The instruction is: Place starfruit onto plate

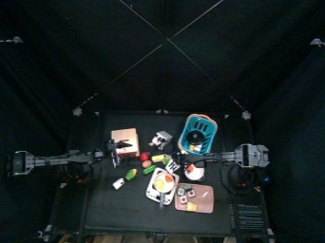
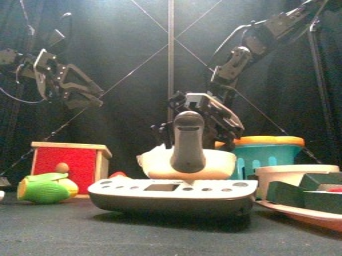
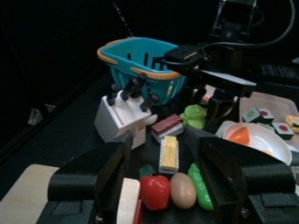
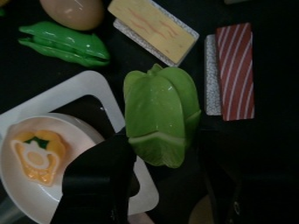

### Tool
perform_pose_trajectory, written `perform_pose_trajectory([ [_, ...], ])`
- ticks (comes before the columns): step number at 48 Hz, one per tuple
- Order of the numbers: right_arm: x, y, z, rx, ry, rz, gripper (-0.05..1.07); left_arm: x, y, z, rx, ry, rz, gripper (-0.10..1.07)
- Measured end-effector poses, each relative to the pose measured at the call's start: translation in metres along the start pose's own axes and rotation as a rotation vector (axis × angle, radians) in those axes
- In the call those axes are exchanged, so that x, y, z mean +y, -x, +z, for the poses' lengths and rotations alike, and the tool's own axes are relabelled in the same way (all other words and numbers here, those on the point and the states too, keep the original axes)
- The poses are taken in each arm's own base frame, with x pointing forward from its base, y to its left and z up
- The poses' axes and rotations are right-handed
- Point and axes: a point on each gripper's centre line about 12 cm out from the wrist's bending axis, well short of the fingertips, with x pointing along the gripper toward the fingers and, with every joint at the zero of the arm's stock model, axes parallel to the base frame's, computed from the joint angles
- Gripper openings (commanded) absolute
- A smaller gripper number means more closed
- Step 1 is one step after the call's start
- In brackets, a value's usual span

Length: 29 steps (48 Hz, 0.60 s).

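Note:
The green starfruit lies on the black table between a white toy stove and a bacon strip; it also shows in the top view and the left wrist view. My right gripper is open, low over it, with one jaw on each side of its near end. The salmon-pink plate sits at the table's front right with sushi pieces on it, and its edge shows in the front view. My left gripper is open and empty, back at the table's left.
A white toy stove with a pan on it lies left of the plate. A teal basket stands at the back right, a red box at the back left. A yellow block, pea pod, bacon strip and egg lie close around.

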Motion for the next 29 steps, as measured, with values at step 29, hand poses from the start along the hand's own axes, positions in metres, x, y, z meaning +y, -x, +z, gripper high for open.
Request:
perform_pose_trajectory([
  [29, 0.051, 0.087, -0.056, 0.07, -0.002, 0.202, 0.72, 0.0, 0.0, 0.0, 0.0, 0.001, -0.002, 0.88],
])
